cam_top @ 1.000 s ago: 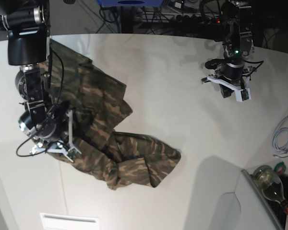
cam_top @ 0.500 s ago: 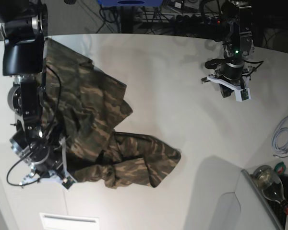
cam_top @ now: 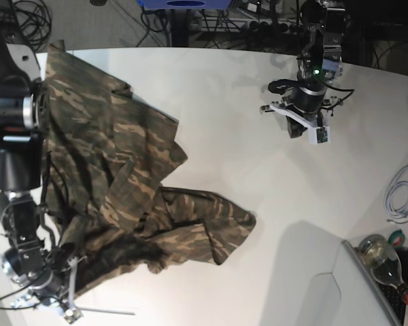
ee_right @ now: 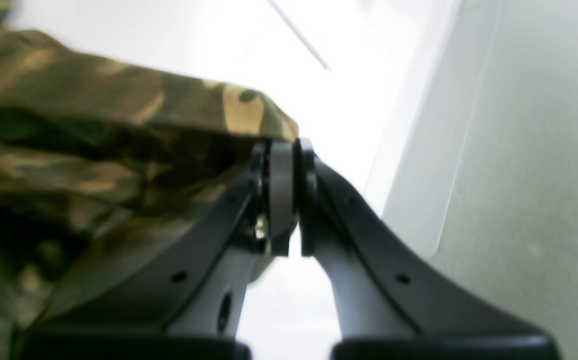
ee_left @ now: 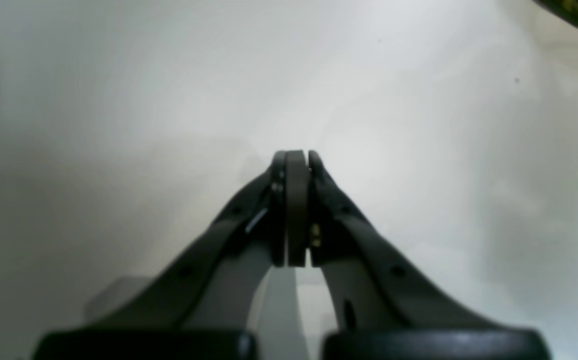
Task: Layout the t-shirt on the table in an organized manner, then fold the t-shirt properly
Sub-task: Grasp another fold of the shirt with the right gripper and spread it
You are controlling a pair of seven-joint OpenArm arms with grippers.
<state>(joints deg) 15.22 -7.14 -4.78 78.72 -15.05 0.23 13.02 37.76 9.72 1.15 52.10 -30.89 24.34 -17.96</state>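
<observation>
A robotics lab: tangled cables (cam_top: 211,24) beyond the white table (cam_top: 224,122), behind the left gripper (cam_top: 300,125).

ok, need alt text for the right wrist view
The right gripper, fingers shut, pinches an edge of the camouflage t-shirt, which bunches in blurred folds across the left of the view. Beyond it is the bright white table, with a pale grey surface on the right.

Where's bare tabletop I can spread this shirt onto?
Open patch: the table between the t-shirt and the left gripper, which hangs shut and empty. Also free below that gripper, toward the cable. Crowded along the side where the right gripper is shut on the t-shirt.
</observation>
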